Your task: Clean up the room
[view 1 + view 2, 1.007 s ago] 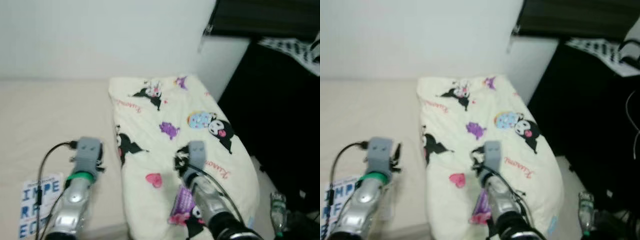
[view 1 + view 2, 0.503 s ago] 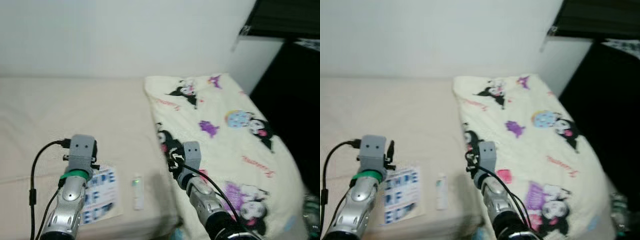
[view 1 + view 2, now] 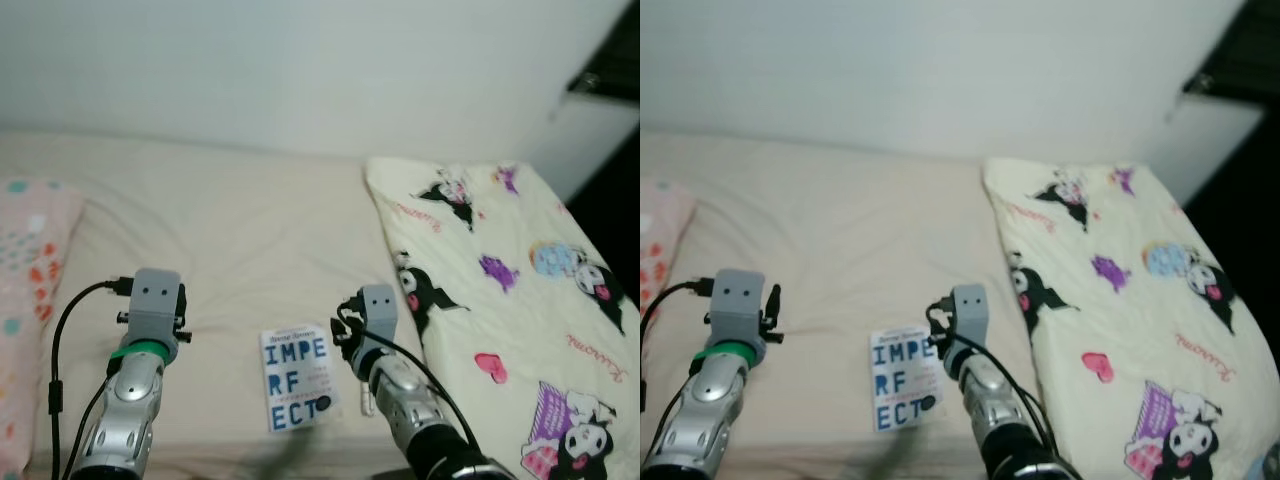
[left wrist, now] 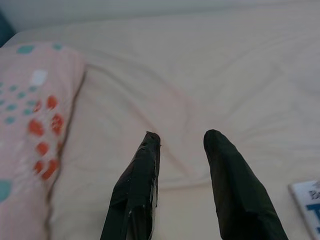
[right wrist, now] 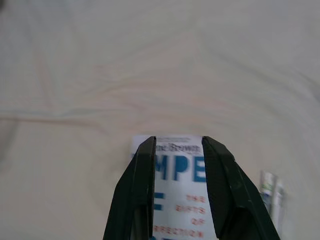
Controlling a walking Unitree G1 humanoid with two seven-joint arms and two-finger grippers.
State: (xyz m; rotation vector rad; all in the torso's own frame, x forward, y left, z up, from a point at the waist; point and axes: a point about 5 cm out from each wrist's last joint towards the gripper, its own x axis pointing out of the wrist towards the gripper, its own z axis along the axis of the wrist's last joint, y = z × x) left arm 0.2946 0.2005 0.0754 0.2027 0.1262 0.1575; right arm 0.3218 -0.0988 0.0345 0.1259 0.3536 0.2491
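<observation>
Your view has swung left, bringing the book (image 3: pixel 296 376) mid-bed. It lies just left of your right gripper (image 5: pixel 177 145), long axis near-to-far; both grippers' fingers stand parted, empty.

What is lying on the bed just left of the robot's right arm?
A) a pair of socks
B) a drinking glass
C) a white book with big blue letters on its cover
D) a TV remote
C: the book, its white cover printed with large blue letters, lies flat on the beige sheet, and the right gripper hangs open well above the bed, to the right of it.
</observation>
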